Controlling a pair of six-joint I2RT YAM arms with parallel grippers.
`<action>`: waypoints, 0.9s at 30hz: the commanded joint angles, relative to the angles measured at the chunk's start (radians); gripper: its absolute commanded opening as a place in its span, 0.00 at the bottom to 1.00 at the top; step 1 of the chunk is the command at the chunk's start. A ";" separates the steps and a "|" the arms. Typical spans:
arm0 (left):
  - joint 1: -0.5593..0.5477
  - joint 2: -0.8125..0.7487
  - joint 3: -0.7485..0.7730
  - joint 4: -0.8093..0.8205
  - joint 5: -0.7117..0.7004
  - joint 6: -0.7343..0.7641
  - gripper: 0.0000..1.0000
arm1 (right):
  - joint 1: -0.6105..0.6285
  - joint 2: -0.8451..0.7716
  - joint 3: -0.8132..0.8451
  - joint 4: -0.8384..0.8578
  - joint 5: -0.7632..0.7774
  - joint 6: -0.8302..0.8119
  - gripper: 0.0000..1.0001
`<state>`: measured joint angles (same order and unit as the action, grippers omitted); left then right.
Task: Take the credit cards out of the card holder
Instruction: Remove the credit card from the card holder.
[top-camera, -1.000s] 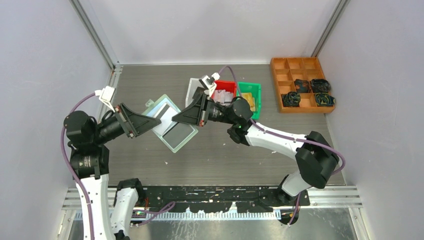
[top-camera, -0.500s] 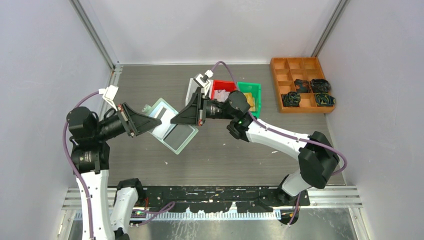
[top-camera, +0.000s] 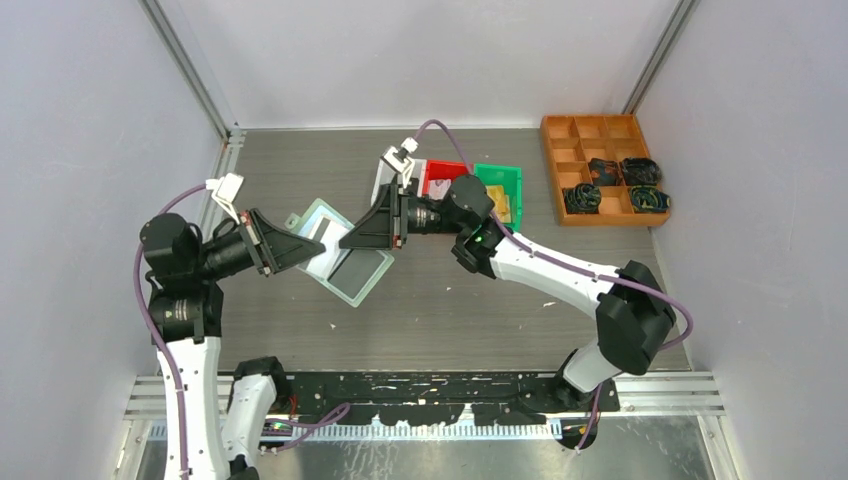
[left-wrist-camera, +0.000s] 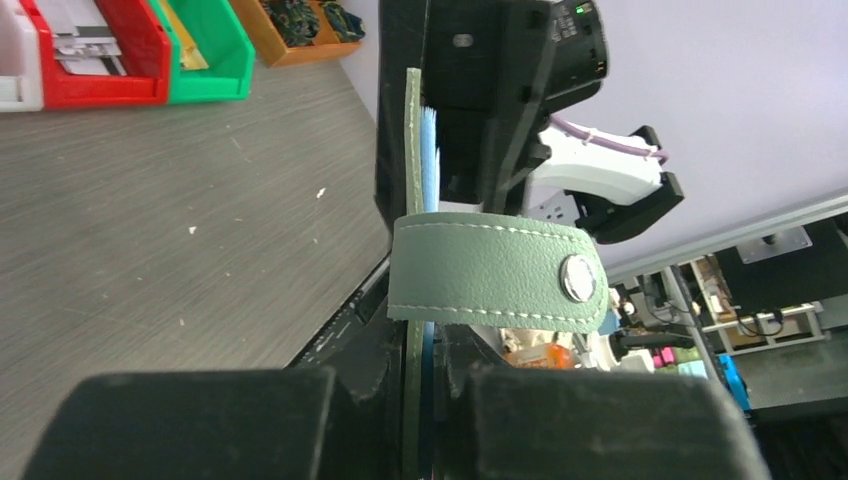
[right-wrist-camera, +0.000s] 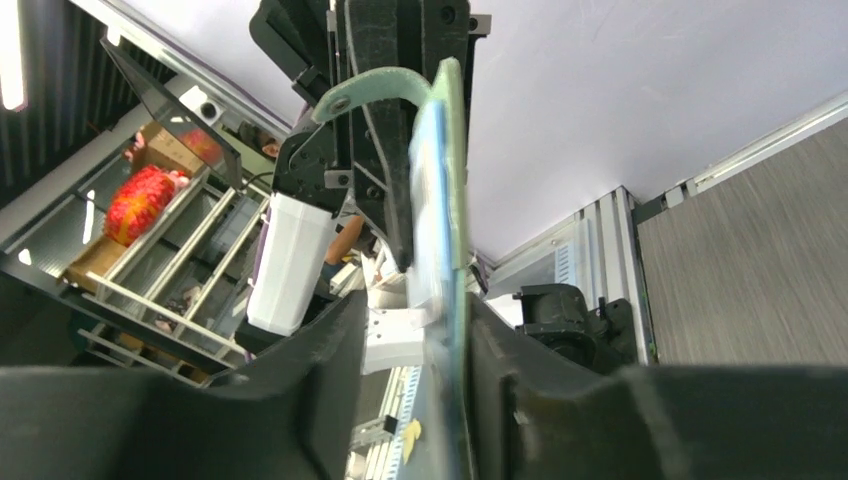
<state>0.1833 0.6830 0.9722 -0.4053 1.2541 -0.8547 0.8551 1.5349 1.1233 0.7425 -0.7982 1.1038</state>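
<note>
The mint-green card holder (top-camera: 342, 252) hangs open above the table between both grippers. A dark grey card (top-camera: 357, 266) shows in its lower clear pocket and a pale one (top-camera: 325, 228) in the upper. My left gripper (top-camera: 303, 246) is shut on the holder's left edge; in the left wrist view the holder (left-wrist-camera: 412, 200) stands edge-on in the shut gripper (left-wrist-camera: 425, 375), its snap tab (left-wrist-camera: 495, 272) folded across. My right gripper (top-camera: 357, 236) is open, its jaws straddling the holder's opposite edge (right-wrist-camera: 458, 190). In the right wrist view (right-wrist-camera: 415, 335) the right finger touches it and the left stands apart.
White (top-camera: 388, 178), red (top-camera: 447, 178) and green (top-camera: 500, 190) bins stand behind the right gripper. An orange divided tray (top-camera: 590, 130) with black coiled cables (top-camera: 612, 185) sits at the back right. The table's near edge has a black rail (top-camera: 450, 385).
My right gripper has opened at the holder's edge. My left gripper has shut on the holder, and the holder has moved a little up-left.
</note>
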 joint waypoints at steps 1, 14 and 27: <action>-0.002 0.025 0.036 -0.054 -0.074 0.110 0.00 | -0.042 -0.044 0.068 -0.066 0.021 -0.042 0.53; -0.003 0.064 0.038 -0.079 -0.414 0.188 0.00 | -0.169 -0.224 -0.005 -0.220 0.194 0.081 0.71; -0.002 0.054 0.032 0.059 -0.347 -0.045 0.00 | -0.011 0.019 0.016 0.051 0.115 0.326 0.58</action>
<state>0.1833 0.7570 0.9833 -0.4583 0.8822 -0.8169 0.8238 1.5414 1.1156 0.6510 -0.6582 1.3510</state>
